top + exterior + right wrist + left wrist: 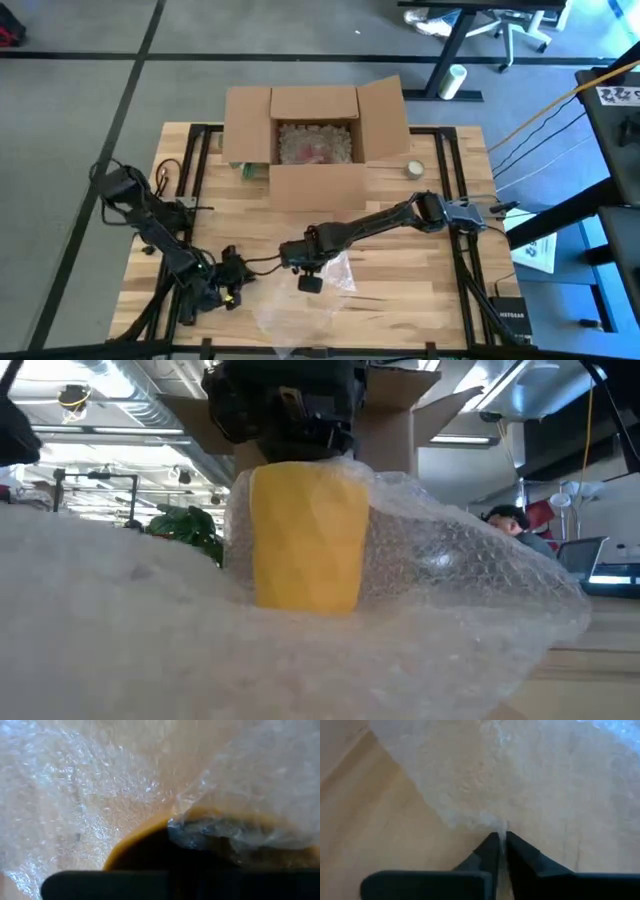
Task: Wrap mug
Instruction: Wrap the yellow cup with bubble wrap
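Yellow mug (308,535) on bubble wrap (470,575)

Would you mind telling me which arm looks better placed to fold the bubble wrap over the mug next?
Probably left: the left gripper is shut on the bubble wrap edge, while the right gripper sits at the yellow mug.

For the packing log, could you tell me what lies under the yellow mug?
The yellow mug stands on a bubble wrap sheet that also curls up around its far side. The wooden table beneath is covered there.
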